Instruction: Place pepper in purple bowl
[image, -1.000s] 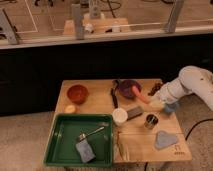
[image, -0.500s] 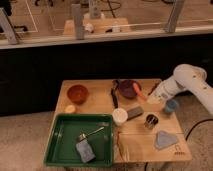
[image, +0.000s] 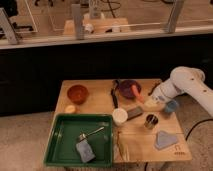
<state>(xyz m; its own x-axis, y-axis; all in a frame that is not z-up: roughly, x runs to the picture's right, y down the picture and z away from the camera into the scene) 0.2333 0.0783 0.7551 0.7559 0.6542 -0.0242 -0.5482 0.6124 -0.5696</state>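
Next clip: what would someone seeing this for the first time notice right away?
First the white robot arm reaching in from the right, its gripper shut on the red-orange pepper at the right rim of the purple bowl toward the table's back. Next the big green tray at the front left, with an orange-brown bowl behind it.

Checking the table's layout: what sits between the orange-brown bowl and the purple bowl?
In the camera view, a dark utensil lies between orange-brown bowl and purple bowl. The gripper holds the pepper at the purple bowl's right edge.
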